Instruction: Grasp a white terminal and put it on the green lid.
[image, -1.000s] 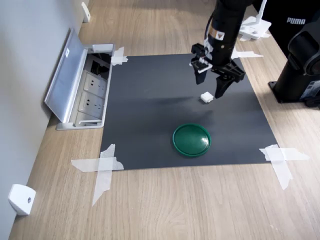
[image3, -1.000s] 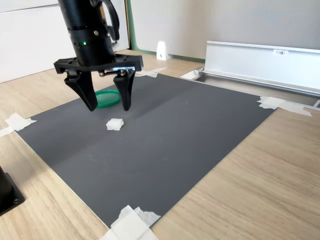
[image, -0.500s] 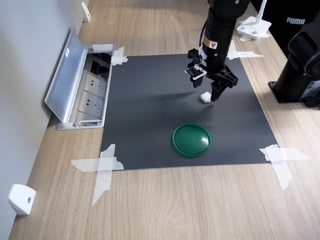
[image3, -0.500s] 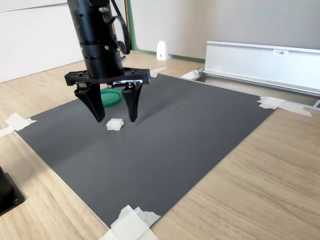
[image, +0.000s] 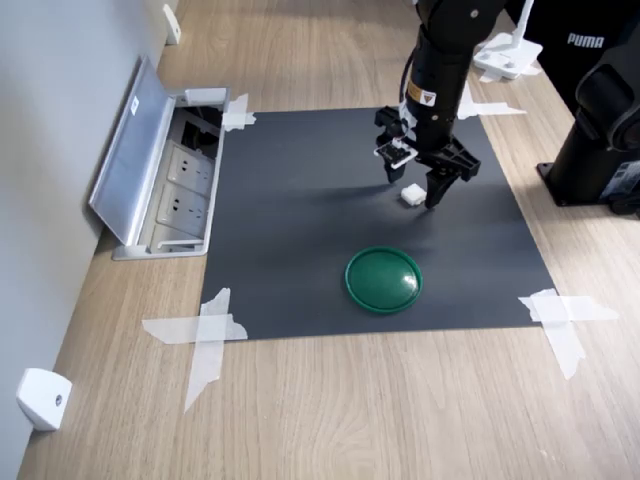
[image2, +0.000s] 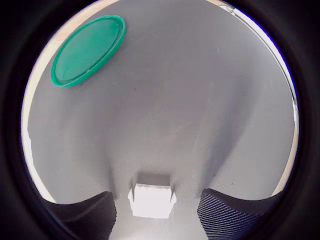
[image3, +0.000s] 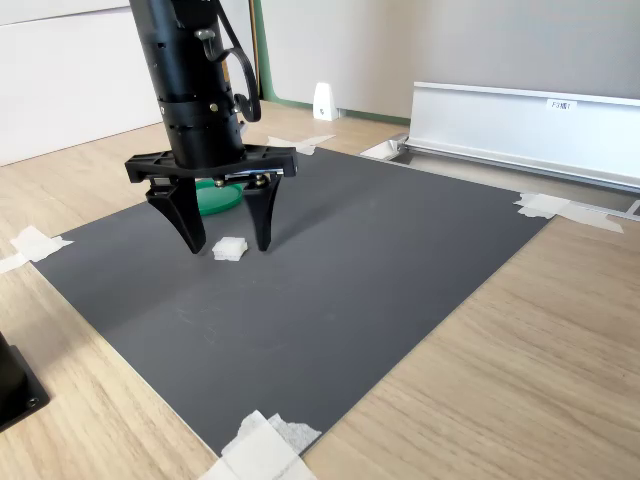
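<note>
— Wooden worktop (image: 330, 400), dark mat (image: 290, 220) taped across it. How far along is the job?

— Early, I'd say. The gripper (image3: 228, 240) hangs spread wide with a finger on either side of the white terminal (image3: 230, 248), touching neither side in the wrist view.

— And the terminal?

— Flat on the mat, right of centre in the first exterior view. The green lid (image: 383, 280) lies bare, below it in the frame and apart. Closing, lifting and placing all remain.
</note>
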